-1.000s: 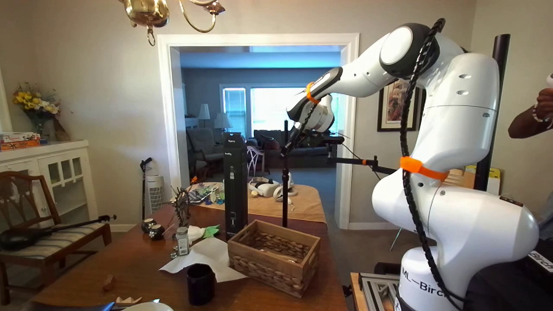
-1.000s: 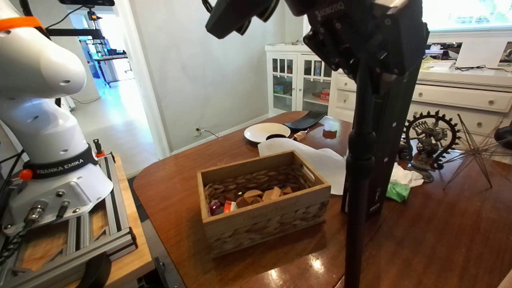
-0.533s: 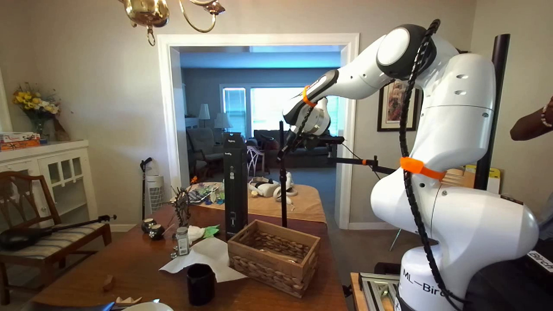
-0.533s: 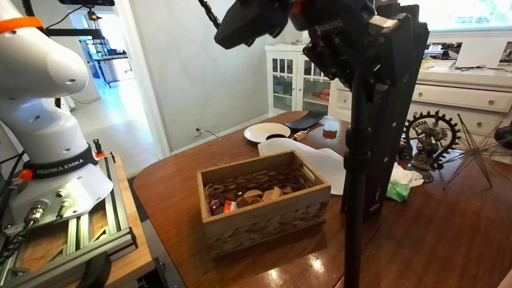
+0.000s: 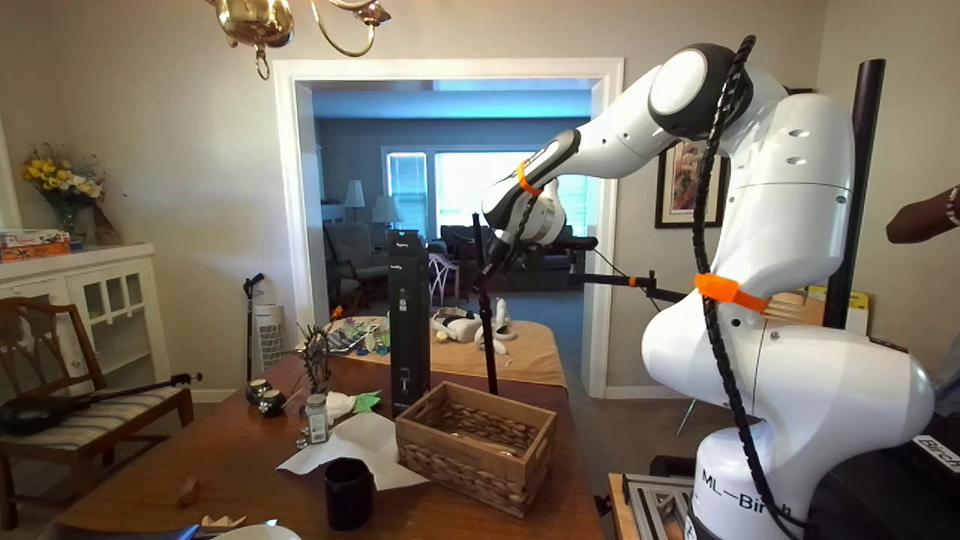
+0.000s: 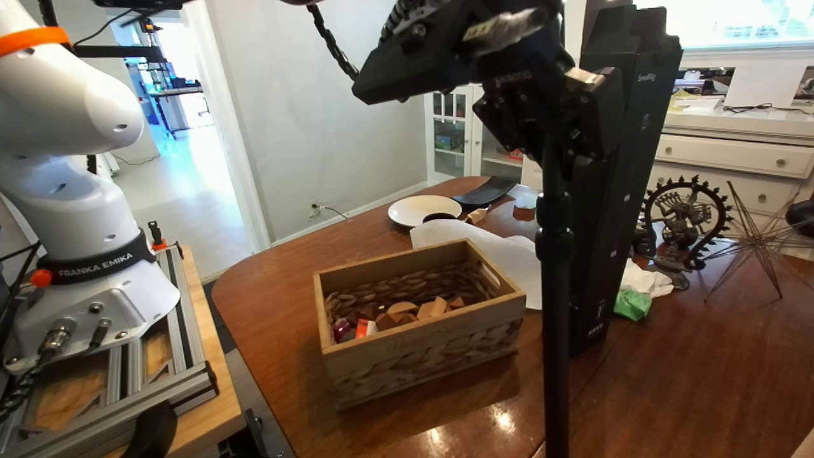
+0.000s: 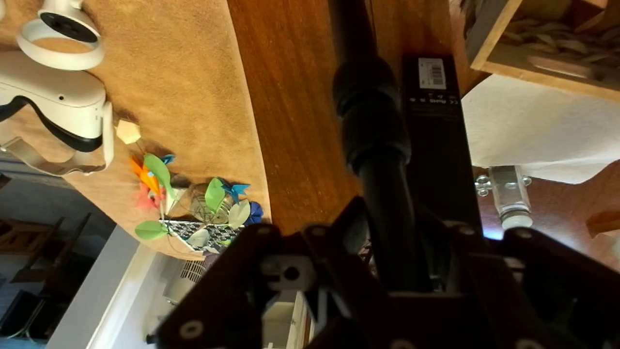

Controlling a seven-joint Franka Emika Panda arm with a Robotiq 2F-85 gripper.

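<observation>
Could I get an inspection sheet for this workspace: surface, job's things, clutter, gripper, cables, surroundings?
Surface: glossy brown wooden table.
Job's things: black pole, leaning slightly in an exterior view; its foot is out of sight.
Clutter: woven basket holding wooden blocks; tall black box; white paper; black cup; white plate.
Gripper: the gripper is shut on the black pole.
Cables: black cable along the robot arm.
Surroundings: wooden chair; a person's arm.

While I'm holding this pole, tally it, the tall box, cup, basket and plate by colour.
Black: 3 (pole, tall box, cup)
Brown: 1 (basket)
White: 1 (plate)
Total: 5
</observation>
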